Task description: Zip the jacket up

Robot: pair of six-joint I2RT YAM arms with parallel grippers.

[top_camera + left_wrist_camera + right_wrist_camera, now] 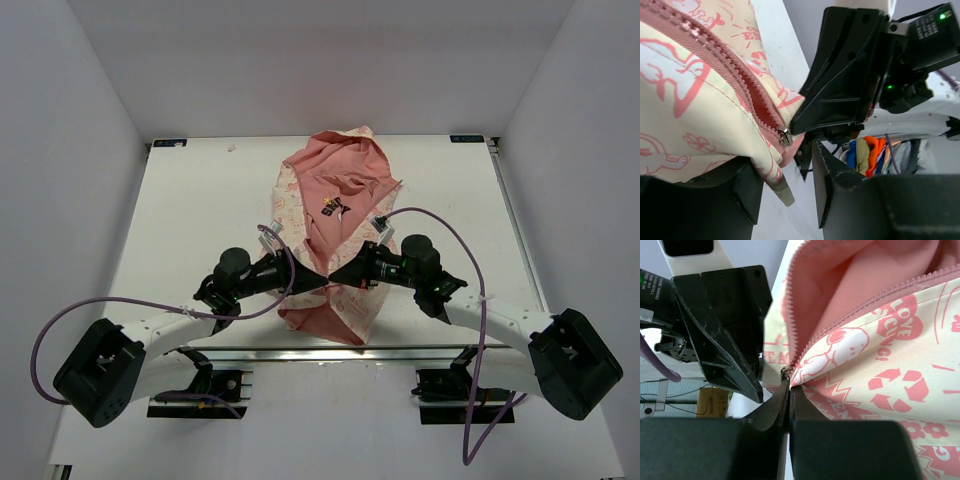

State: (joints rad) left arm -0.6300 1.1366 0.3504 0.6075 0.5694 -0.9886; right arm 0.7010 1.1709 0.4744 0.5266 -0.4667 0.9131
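Jacket (335, 195), one only, is lying open on the worktop (200, 200), its hem partly hiding under two tools. The right tool (789, 390) is pinching shut at the single zipper slider (785, 136). The left tool (316, 282) is sitting spread around the fabric edge.

The white counter (200, 210) carries a jacket (340, 200) at its middle. The hood points toward the far edge and the hem toward the near edge. The front lies spread open, showing salmon-pink lining with a small dark logo. A tiny pale speck (231, 148) sits near the far left edge. A metal rail (330, 352) runs along the near edge.
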